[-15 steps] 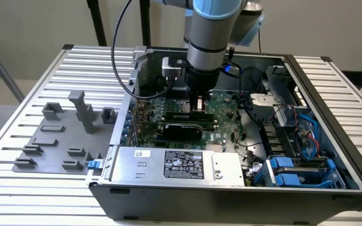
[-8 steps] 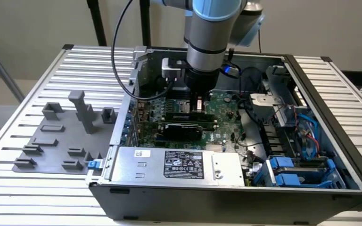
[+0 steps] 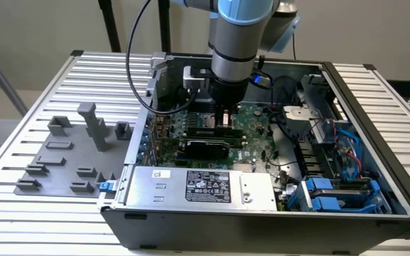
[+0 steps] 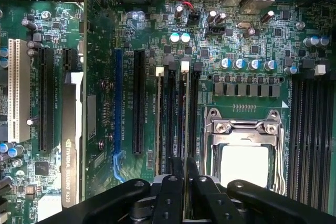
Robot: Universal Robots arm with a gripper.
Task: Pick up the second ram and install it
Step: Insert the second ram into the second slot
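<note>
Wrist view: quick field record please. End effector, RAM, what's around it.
end effector: fingers closed on the second ram
second ram: edge-on, lined up along the memory slots
seated: cannot tell
CPU socket: beside the slots, apart from the stick
graphics card: slotted on the ram's other side

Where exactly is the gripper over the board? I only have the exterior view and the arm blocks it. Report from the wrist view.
Observer: The gripper hangs over the slot bank, right beside the CPU socket.
Operator: Check that socket.
Observer: A silver CPU sits in it, inside a metal frame.
Operator: Find the second ram.
Observer: I cannot tell it apart from here; the slots run under the gripper, with white latches at their far ends.
</note>
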